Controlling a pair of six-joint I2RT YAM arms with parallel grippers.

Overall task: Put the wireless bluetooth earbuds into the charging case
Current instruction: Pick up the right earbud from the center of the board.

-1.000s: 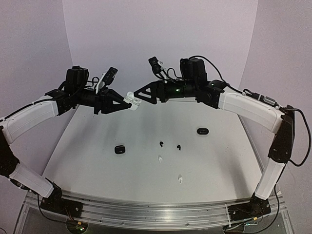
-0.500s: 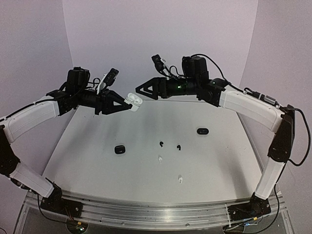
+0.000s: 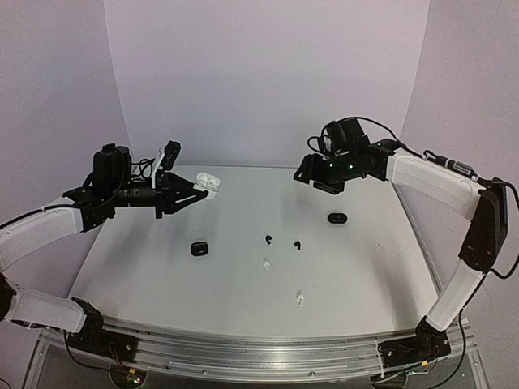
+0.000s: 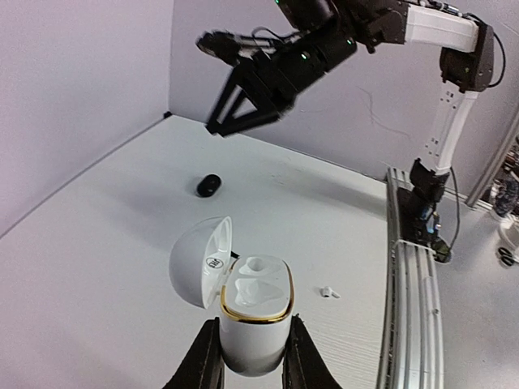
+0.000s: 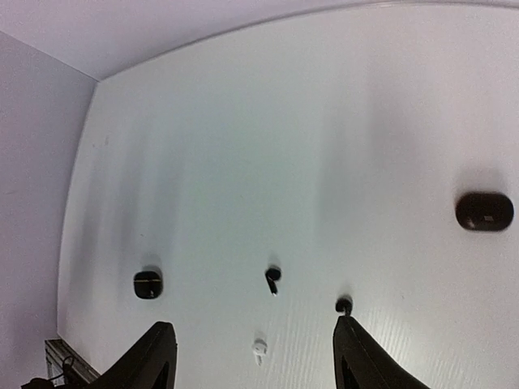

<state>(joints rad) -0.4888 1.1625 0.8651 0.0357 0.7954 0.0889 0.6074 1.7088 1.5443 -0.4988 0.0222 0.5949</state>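
Fetching a white earbud at six o'clock is needed: right hand spread empty, open case gripped by left hand.

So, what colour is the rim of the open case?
Gold, on a white case; clearest in the left wrist view.

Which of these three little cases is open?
The white case in the left gripper, lid swung back. The left black case and right black case lie shut on the table.
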